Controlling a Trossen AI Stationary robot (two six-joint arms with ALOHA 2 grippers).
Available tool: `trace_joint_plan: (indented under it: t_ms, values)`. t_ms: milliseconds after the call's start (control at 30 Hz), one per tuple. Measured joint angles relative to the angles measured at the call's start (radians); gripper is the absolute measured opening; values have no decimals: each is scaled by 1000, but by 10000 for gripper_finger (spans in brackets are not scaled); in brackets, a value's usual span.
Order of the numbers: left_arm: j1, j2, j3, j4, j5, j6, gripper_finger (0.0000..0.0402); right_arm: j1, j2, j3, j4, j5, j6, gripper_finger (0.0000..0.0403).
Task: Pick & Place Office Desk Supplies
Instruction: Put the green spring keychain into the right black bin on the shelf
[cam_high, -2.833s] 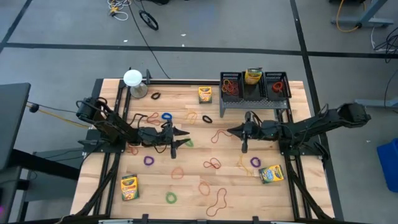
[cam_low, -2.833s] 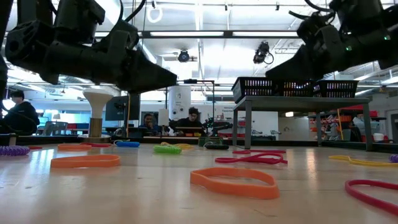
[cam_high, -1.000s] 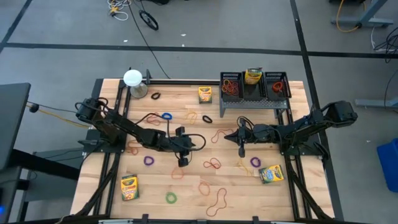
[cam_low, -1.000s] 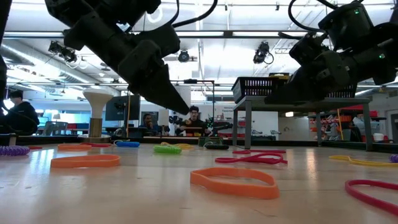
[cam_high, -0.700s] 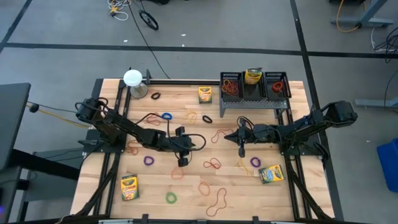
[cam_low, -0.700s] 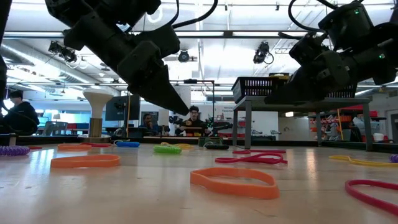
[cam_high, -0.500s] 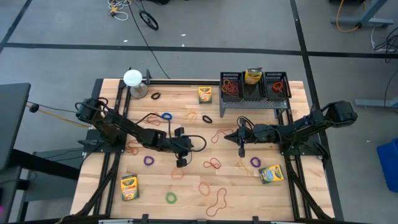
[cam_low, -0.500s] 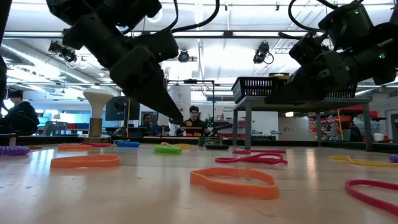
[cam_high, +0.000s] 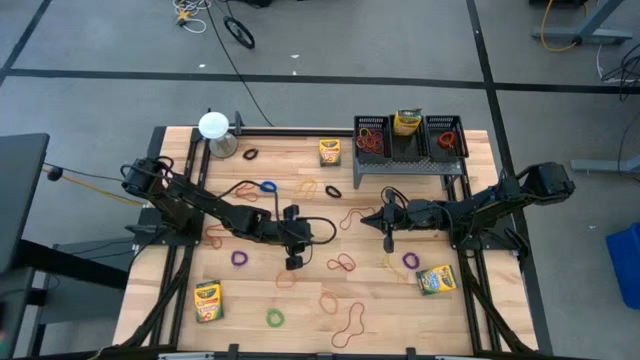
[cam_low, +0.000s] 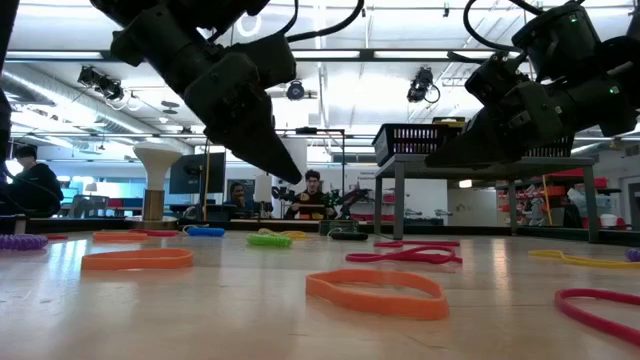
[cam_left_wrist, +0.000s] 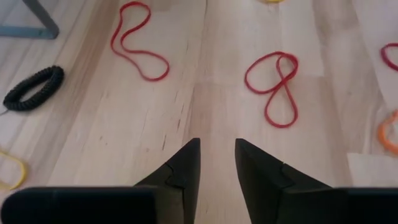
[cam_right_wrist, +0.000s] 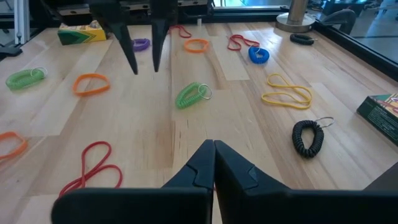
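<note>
Wood table (cam_high: 300, 310), left gripper (cam_left_wrist: 216, 163) (seemingly empty) apart

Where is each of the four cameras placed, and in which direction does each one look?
High view: above the table, looking straight down; both arms show.
Low view: at table-top height, looking level across into the room; both arms hang in from above.
Left wrist view: on the left arm, looking down at bands on the wood past its own parted fingers.
Right wrist view: on the right arm, looking across the table past its own closed fingers.
Shared: the right wrist view and the high view both show the left gripper.
</note>
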Motion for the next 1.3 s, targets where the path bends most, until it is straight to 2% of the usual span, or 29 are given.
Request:
trace_joint_plan:
  t_ms: [233, 467, 633, 767, 933, 1000, 1100, 1300]
  values:
    - [2, 5, 0, -119, -81, -21, 142, 0, 0, 0, 0, 0, 0, 8]
    - [44, 81, 1, -115, -10, 2, 145, 0, 0, 0, -2, -3, 0, 8]
    - [77, 128, 2, -110, -27, 7, 137, 0, 0, 0, -3, -3, 0, 8]
    - [80, 132, 2, -109, -24, 13, 109, 0, 0, 0, -5, -3, 0, 8]
    - [72, 131, 2, -111, -24, 87, 33, 0, 0, 0, -6, -3, 0, 8]
    - [70, 130, 0, -104, -29, 111, 15, 0, 0, 0, -7, -3, 0, 8]
    - [66, 133, -19, -16, -24, 141, 14, 0, 0, 0, -19, -3, 0, 8]
    - [77, 134, -160, 480, 72, 165, 12, 51, 11, 1, -12, 0, -11, 24]
